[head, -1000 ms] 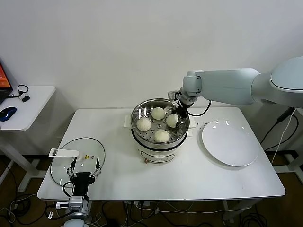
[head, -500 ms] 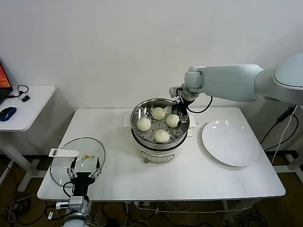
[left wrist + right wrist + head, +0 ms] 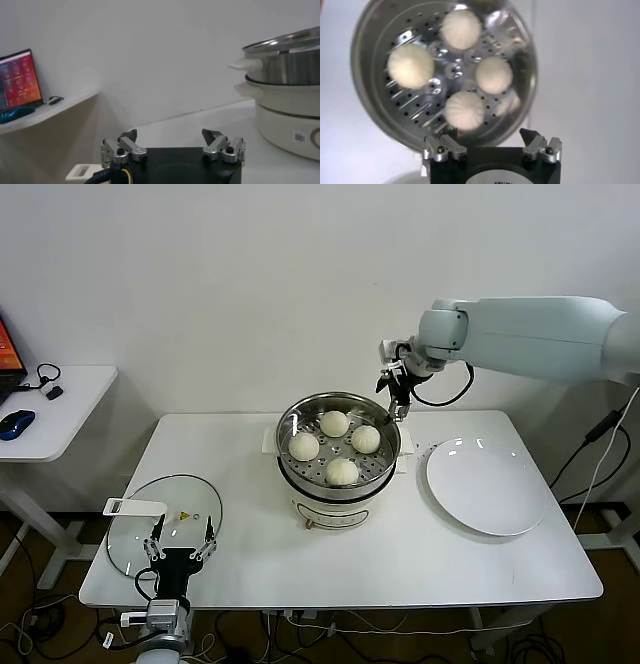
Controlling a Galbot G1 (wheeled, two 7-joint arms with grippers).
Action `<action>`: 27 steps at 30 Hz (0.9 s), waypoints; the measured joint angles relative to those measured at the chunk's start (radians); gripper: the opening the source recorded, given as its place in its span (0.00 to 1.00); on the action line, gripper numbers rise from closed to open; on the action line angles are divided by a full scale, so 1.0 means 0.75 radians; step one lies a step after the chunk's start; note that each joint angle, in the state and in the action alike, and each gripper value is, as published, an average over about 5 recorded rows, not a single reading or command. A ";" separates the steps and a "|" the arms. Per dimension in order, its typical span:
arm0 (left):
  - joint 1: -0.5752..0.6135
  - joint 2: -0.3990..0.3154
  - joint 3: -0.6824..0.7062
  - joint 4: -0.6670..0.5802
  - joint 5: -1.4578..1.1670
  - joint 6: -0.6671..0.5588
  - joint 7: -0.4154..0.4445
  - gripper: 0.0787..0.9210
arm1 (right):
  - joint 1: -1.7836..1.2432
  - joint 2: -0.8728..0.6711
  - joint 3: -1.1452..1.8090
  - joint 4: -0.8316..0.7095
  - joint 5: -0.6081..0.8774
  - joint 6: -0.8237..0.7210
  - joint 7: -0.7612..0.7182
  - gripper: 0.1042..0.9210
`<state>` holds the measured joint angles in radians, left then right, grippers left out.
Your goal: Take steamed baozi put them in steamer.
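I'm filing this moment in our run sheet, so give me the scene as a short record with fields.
baozi: four, all in the steamer; nearest the right gripper is this bun
plate: white plate bare, right of the steamer
lid: glass lid flat on the table, front left
right gripper: open, empty, raised above the steamer's far right rim
left gripper: open, empty, over the lid
task state: no bun left outside

right gripper (image 3: 397, 391): raised, jaws apart, empty; left gripper (image 3: 180, 548): parked low, jaws apart
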<state>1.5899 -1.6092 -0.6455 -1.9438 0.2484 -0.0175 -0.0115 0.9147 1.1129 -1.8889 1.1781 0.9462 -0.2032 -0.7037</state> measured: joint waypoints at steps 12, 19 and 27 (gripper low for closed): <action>-0.001 0.000 -0.006 0.003 0.012 0.006 0.000 0.88 | -0.113 -0.337 0.411 0.267 -0.021 -0.153 0.466 0.88; -0.002 0.000 -0.007 0.007 0.025 0.012 0.000 0.88 | -0.396 -0.567 0.810 0.471 -0.023 -0.168 0.767 0.88; 0.004 0.000 -0.007 0.001 0.048 0.016 0.001 0.88 | -0.901 -0.791 1.364 0.703 -0.056 -0.119 1.008 0.88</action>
<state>1.5927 -1.6092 -0.6508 -1.9430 0.2842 -0.0058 -0.0105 0.2388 0.5194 -0.8655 1.7054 0.9038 -0.2923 0.0520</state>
